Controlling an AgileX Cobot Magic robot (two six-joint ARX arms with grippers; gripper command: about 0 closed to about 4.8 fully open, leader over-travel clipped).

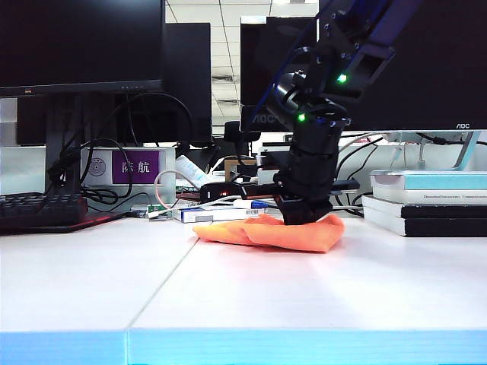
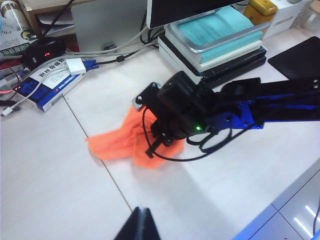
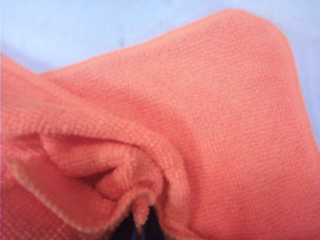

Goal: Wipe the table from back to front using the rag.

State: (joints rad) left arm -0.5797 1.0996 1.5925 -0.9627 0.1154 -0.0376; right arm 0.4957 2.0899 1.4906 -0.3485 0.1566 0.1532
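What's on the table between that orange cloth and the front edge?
Nothing: in the exterior view only bare table lies between the rag, pinched by the right gripper, and the blue edge.

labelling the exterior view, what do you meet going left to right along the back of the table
keyboard → purple sign box → rag pinched by the right gripper → stack of books

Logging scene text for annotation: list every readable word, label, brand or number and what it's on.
"际航": white characters on the purple label of the grey box behind the table.
"AOC": on the bezel of the centre monitor.
"AOC": on the bezel of the right monitor.
Blue-and-white box by the cables: print too small and blurred to read.
Stacked books: no legible text.
Rag, table: none.
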